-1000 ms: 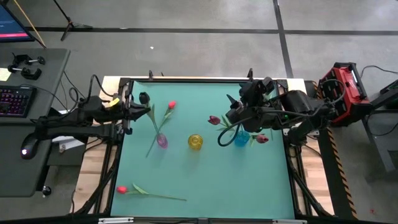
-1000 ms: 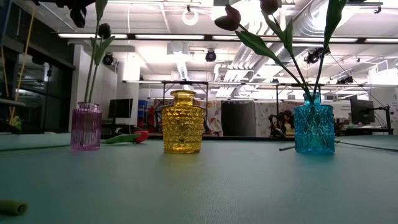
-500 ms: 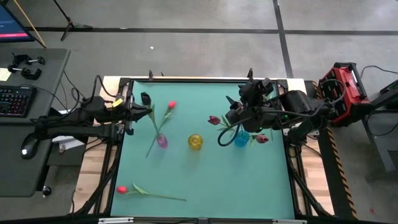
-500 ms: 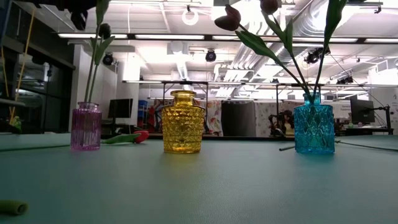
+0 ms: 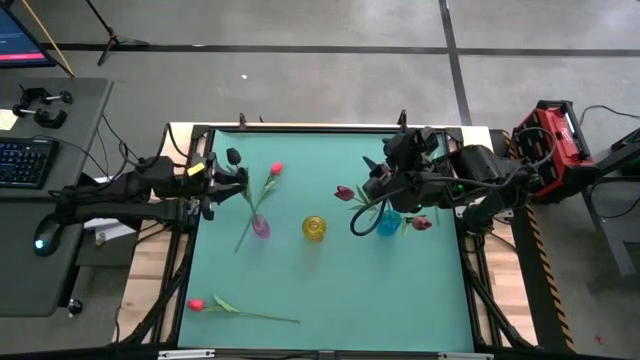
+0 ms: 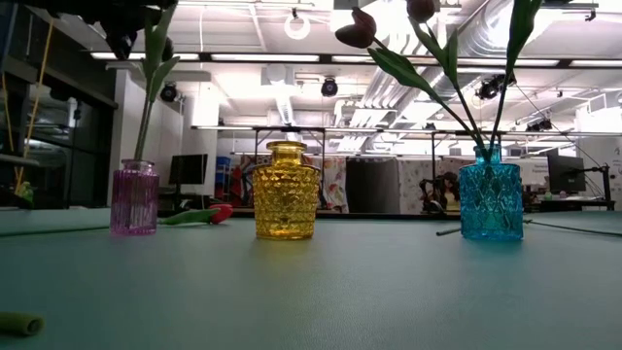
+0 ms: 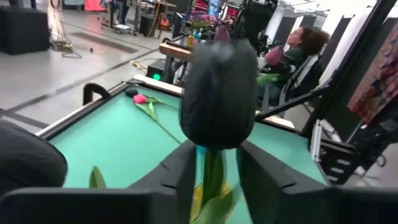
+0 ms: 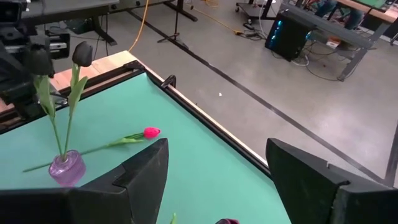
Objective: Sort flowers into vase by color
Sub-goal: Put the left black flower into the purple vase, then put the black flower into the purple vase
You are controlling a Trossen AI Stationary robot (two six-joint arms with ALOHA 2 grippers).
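A near-black tulip (image 5: 232,157) stands upright with its stem in the purple vase (image 5: 260,227). My left gripper (image 7: 214,155) is open, and its fingers stand on either side of that stem, just below the bud (image 7: 217,93); I see no touch. A red-pink tulip (image 5: 276,169) lies on the table behind the purple vase. Another red-pink tulip (image 5: 196,304) lies near the near-left corner. Two maroon tulips (image 5: 344,193) lean out of the blue vase (image 5: 388,222). My right gripper (image 8: 217,180) hangs open above the blue vase, holding nothing.
A yellow vase (image 5: 314,228) stands between the purple and blue vases, with no flower in it. The green mat (image 5: 400,290) is bare on its near right. A desk with a keyboard (image 5: 25,160) sits beyond the table's left edge. A person (image 7: 305,43) sits in the room behind.
My left gripper has opened at the near-black tulip's stem, and its fingers still stand around it. The tulip has sunk lower into the purple vase; the vases have stayed in place.
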